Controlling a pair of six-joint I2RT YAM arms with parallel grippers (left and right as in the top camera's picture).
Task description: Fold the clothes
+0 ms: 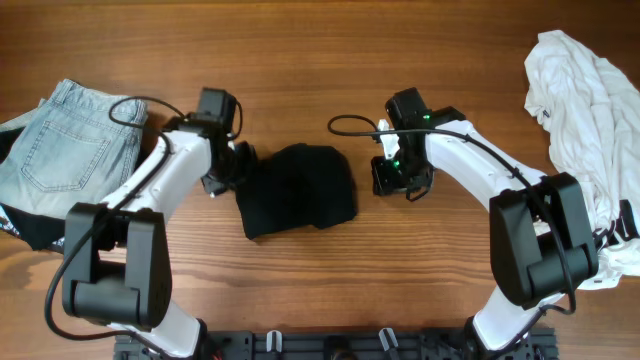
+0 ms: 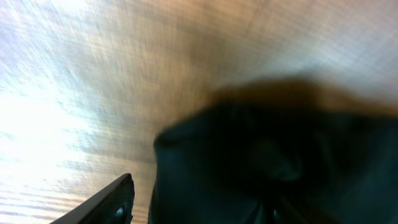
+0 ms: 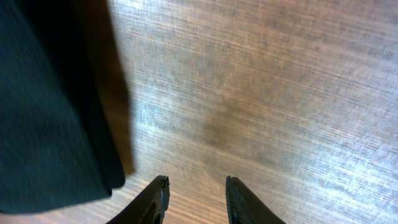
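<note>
A black garment (image 1: 298, 190) lies folded in the middle of the wooden table. My left gripper (image 1: 238, 165) is at its left edge. In the left wrist view the black cloth (image 2: 267, 162) fills the lower right. One finger shows to its left and the other is barely visible in the dark cloth; the jaws (image 2: 199, 208) are wide apart with cloth between them. My right gripper (image 1: 392, 180) hovers just right of the garment. In the right wrist view it (image 3: 196, 190) is open and empty over bare wood, with the black cloth (image 3: 50, 112) to the left.
Folded light-blue jeans (image 1: 70, 145) lie at the far left on top of a dark item. A crumpled pile of white clothes (image 1: 585, 110) sits at the far right edge. Bare wood (image 1: 320, 60) runs along the back.
</note>
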